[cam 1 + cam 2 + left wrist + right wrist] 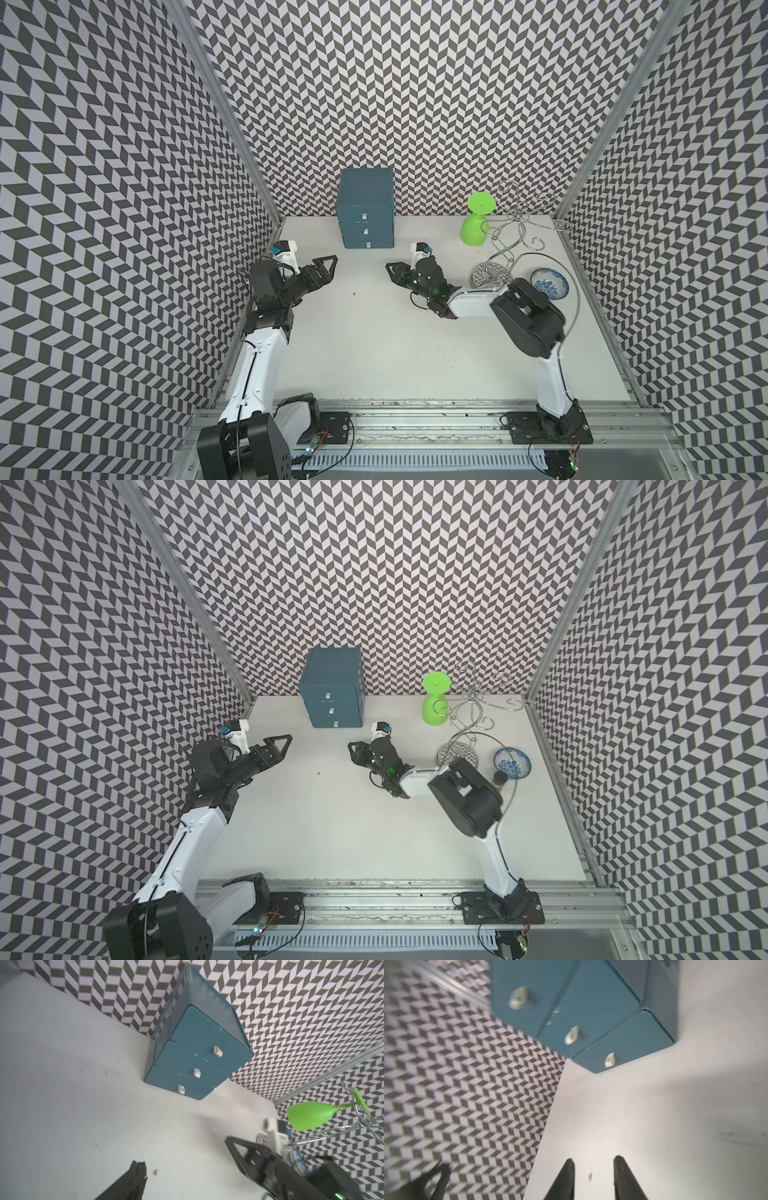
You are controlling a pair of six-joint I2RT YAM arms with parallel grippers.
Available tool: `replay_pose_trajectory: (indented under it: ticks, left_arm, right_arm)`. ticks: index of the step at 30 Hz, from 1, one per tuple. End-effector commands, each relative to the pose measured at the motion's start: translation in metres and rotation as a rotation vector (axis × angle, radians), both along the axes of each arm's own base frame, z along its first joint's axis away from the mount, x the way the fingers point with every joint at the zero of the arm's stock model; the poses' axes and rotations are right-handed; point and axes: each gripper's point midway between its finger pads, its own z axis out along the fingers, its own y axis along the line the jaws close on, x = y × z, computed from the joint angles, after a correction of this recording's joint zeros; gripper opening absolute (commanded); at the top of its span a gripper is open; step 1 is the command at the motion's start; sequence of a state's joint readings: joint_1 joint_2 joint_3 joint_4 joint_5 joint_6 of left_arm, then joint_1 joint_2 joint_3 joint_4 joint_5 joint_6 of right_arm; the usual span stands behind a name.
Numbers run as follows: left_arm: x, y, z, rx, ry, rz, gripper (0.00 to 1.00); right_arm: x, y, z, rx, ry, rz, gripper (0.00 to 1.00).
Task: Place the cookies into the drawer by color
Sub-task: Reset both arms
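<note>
The teal-blue drawer stands at the back of the table against the wall, and all three of its stacked drawers are closed. It also shows in the left wrist view as the drawer and in the right wrist view as the drawer. No cookies are in view. My left gripper hovers in front and left of the chest, open and empty; both of its fingers show in its wrist view. Open too, with bare table between its fingers, is my right gripper, which hangs in front and right of the chest.
An upturned green wine glass and a wire glass rack stand at the back right. A blue-patterned bowl and a small dark-lidded jar sit by the right arm. A tiny crumb lies mid-table.
</note>
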State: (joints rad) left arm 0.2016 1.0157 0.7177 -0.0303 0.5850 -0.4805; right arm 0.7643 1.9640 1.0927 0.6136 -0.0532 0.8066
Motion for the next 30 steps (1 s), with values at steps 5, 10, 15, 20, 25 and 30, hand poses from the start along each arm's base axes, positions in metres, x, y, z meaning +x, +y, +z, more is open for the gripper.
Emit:
replay_pose_trajectory:
  ticks: [5,10,15,20,25,30]
  left_arm:
    - [-0.019,-0.023,0.03,0.174,-0.153,0.121,1.0]
    - [-0.025,-0.041,0.008,0.339,-0.206,0.212,0.99]
    - [-0.029,-0.013,-0.02,0.459,-0.2,0.395,1.0]
    - [-0.042,0.014,-0.048,0.555,-0.278,0.489,1.0]
    - [-0.038,0.031,-0.071,0.549,-0.296,0.467,0.99]
    - [-0.024,0.047,-0.079,0.554,-0.292,0.458,1.0]
  right_arm:
    - [-0.101,-0.11,0.052,-0.409,-0.35,-0.04,0.51]
    - [-0.136,-0.225,0.07,-0.44,-0.448,-0.367,0.62]
    - [-0.155,-0.338,0.069,-0.504,-0.479,-0.848,0.94]
    - [-0.14,-0.395,0.054,-0.536,-0.408,-1.048,0.98]
    - [-0.101,-0.421,0.046,-0.652,-0.331,-1.123,0.99]
    - [-0.058,-0.419,0.025,-0.736,-0.287,-1.091,1.0]
